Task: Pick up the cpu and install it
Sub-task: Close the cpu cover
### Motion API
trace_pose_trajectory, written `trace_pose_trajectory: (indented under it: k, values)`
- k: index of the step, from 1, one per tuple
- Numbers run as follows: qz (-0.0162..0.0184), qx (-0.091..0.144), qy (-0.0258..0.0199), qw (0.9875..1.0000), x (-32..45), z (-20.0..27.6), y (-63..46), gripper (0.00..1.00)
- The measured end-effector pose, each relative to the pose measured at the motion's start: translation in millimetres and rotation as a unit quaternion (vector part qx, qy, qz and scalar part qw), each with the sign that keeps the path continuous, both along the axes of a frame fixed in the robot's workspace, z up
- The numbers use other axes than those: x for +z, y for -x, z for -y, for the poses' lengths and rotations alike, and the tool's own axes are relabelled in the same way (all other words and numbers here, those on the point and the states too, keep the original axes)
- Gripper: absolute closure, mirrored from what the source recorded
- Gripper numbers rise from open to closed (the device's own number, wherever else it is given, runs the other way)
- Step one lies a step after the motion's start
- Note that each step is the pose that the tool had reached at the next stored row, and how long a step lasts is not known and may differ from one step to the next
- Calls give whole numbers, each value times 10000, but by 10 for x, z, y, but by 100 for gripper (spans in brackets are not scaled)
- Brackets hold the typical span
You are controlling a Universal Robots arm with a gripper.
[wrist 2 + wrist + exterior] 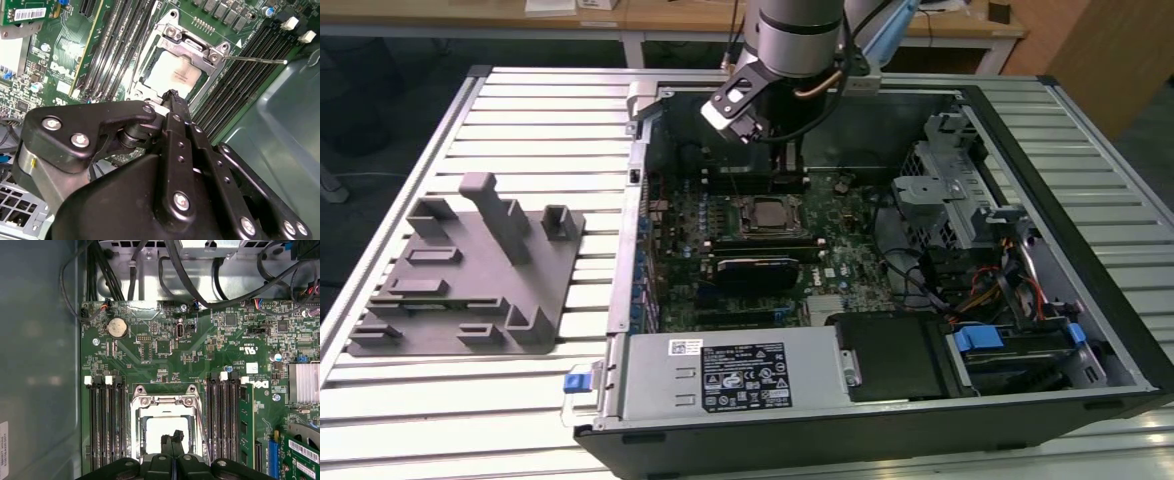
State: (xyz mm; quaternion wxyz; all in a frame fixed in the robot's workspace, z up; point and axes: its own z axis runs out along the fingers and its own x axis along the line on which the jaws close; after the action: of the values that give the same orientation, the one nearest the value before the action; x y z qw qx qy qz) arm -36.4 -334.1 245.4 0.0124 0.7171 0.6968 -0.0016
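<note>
The gripper [173, 96] hangs directly over the socket frame [192, 47]. Its black, screw-studded metal fingers are pressed tip to tip and grip nothing.

The cpu [172, 75] lies flat inside the socket frame. It is a square chip with a silvery-white top plate. The print on the plate cannot be made out. In both wrist views the gripper body hides one edge of the cpu.

The socket frame is bright stamped steel with round screw heads at its corners. A thin wire lever [255, 60] projects sideways from it.

The frame is mounted on the green motherboard [165, 347]. Long black memory slots [107, 425] with white latches run along both sides of the frame. A round silver coin cell [118, 327] sits well apart from the frame.

Outside the case [1067, 130], far from the frame, a grey plastic fixture block [467, 270] stands on the ribbed aluminium table [547, 110].
</note>
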Motion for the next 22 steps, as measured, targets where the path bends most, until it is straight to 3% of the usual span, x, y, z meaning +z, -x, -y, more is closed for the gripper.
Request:
trace_pose_trajectory:
  k: [13, 18, 22]
  values:
    - [0, 5, 0, 10000, -13, 1, 0, 89]
    - [0, 304, -1, 9995, -14, 1, 0, 89]
    - [0, 659, 0, 9978, -14, 1, 0, 89]
